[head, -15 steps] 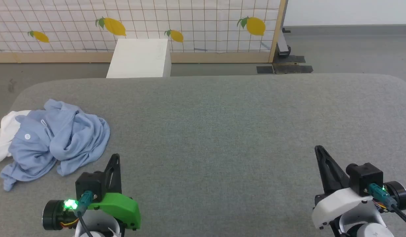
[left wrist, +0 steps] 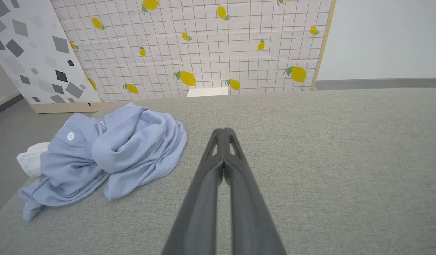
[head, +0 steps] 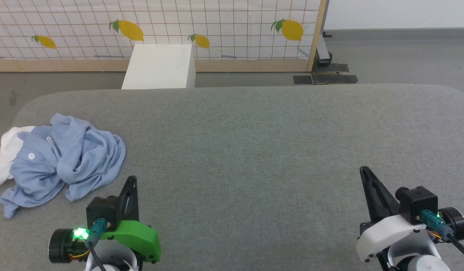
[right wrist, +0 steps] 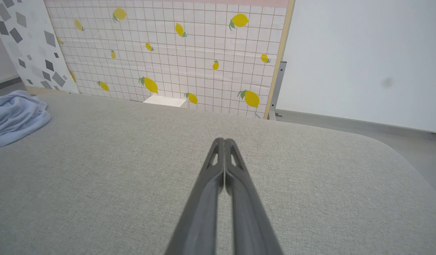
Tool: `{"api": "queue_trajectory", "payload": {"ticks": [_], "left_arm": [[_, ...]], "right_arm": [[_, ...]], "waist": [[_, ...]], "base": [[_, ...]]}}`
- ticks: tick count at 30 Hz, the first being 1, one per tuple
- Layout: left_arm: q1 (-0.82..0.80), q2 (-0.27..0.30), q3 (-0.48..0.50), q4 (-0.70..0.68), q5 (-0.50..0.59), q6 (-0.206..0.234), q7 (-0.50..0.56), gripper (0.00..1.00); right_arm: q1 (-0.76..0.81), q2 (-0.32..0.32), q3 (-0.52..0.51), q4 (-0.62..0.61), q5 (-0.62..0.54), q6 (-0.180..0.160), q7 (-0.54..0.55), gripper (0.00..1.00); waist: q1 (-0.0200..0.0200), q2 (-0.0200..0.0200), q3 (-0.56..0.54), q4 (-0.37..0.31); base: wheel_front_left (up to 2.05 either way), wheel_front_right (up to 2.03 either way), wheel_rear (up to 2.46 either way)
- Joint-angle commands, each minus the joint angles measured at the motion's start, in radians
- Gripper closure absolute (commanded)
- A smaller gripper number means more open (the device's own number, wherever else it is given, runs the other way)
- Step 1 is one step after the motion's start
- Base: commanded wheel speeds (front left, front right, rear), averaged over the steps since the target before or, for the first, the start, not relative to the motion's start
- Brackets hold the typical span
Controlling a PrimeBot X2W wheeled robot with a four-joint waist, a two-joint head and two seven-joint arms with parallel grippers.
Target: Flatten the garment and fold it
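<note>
I'm looking at a desk (head: 254,150) covered in grey woven fabric, with rounded far corners. Just past its far edge a white box (head: 158,67) stands on the grey floor (head: 397,60). Behind the box runs a screen (head: 224,26) of white sheet with a thin grid and yellow lemons with green leaves, set in a pale wooden frame (head: 318,37). At the foot of the frame's right post, dark flat plates (head: 331,78) lie on the floor. On my left wrist feed, a second panel (left wrist: 27,53) stands beside the screen's left end, white with scattered grey and black diamond shapes. Right of the screen, a plain white wall (head: 397,13) meets the floor.
</note>
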Motion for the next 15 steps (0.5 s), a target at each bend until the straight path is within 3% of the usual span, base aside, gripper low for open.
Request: {"api": "queue_trajectory", "payload": {"ticks": [1,15], "left_arm": [[-0.018,-0.006,0.004,0.003,0.010,-0.002,0.001,1.00],[-0.018,-0.006,0.004,0.003,0.010,-0.002,0.001,1.00]], "right_arm": [[-0.015,0.002,0.002,0.002,-0.006,-0.002,0.000,1.00],[-0.015,0.002,0.002,0.002,-0.006,-0.002,0.000,1.00]], "waist": [[0.0000,0.0000,0.000,0.000],[0.0000,0.0000,0.000,0.000]], "base": [[0.00,0.00,0.00],[0.00,0.00,0.00]]}}
